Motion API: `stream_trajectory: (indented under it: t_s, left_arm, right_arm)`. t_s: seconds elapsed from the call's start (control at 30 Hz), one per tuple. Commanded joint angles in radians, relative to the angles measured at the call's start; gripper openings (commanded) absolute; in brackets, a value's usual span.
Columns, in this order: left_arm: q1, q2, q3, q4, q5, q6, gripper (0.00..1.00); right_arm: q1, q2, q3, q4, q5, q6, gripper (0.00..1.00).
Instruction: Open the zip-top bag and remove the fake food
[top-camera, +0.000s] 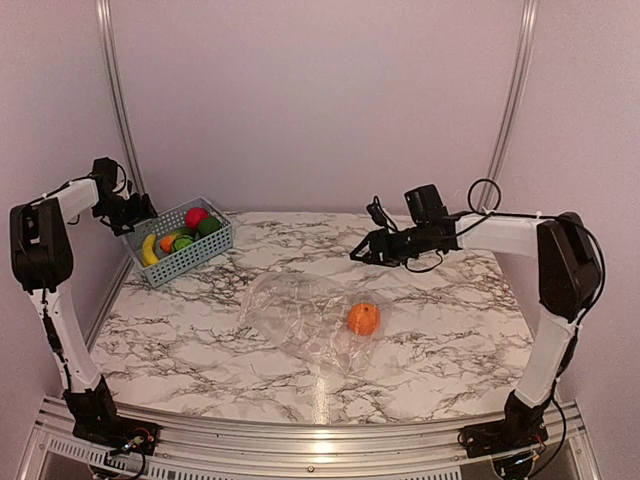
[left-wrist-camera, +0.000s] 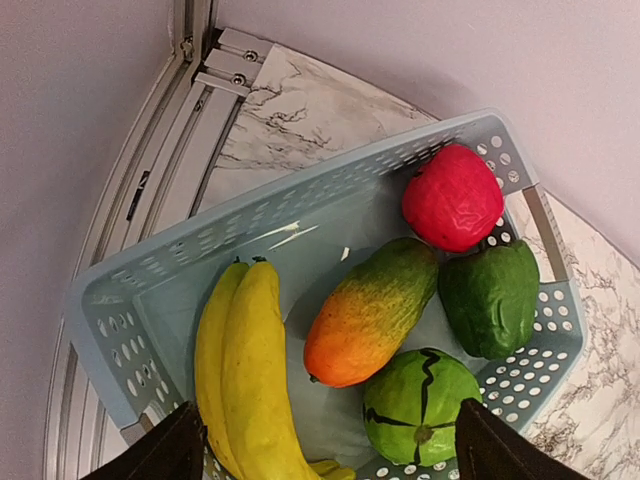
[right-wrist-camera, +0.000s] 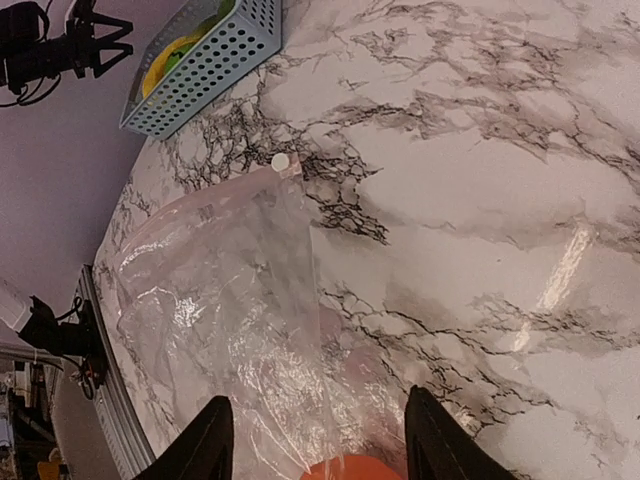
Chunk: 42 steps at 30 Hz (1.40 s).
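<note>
The clear zip-top bag (top-camera: 305, 318) lies flat and crinkled mid-table, with an orange fake fruit (top-camera: 363, 319) inside its right part. The rest of the fake food sits in the blue basket (top-camera: 190, 262): yellow bananas (left-wrist-camera: 250, 370), an orange-green fruit (left-wrist-camera: 370, 315), a red fruit (left-wrist-camera: 453, 197) and two green pieces (left-wrist-camera: 418, 405). My left gripper (left-wrist-camera: 325, 455) hangs open over the basket, holding nothing. My right gripper (right-wrist-camera: 318, 440) is open above the bag (right-wrist-camera: 230, 300), with the orange (right-wrist-camera: 345, 468) just below its fingertips. The bag's white slider (right-wrist-camera: 281, 161) shows at its far corner.
The basket (right-wrist-camera: 215, 65) stands at the back left corner, close to the metal frame rail (left-wrist-camera: 170, 160) and the wall. Marble tabletop (top-camera: 450, 320) lies bare to the right of the bag. The left arm (top-camera: 40, 245) stands along the left edge.
</note>
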Motion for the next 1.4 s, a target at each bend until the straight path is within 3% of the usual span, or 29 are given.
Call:
stream_trajectory:
  t_s: [0.0,0.5,0.67,0.83,1.0,1.37]
  left_arm:
    - [-0.042,-0.119,-0.061,0.040,0.083,0.010,0.87]
    - [-0.293,-0.356,-0.449,0.178,0.309,0.028,0.81]
    - [-0.371,-0.394,-0.543,0.201,0.363,0.014,0.77]
    - [-0.443,-0.411,-0.670,0.283,0.419,-0.052,0.66]
    - [-0.523,-0.382,-0.726,0.362,0.426,-0.107,0.58]
    - [-0.668,-0.191,-0.649,0.458,0.445,-0.162,0.53]
  right_arm:
    - [-0.020,-0.130,-0.076,-0.028,0.014,0.018,0.56]
    - [-0.033,-0.410,-0.526,0.041,-0.011,0.153,0.66]
    - [-0.036,-0.414,-0.619,0.139,-0.031,0.195,0.66]
    - [-0.037,-0.356,-0.647,0.233,-0.062,0.216,0.65]
    - [-0.036,-0.287,-0.645,0.324,-0.076,0.213,0.55]
    - [-0.035,-0.174,-0.602,0.400,-0.115,0.202,0.17]
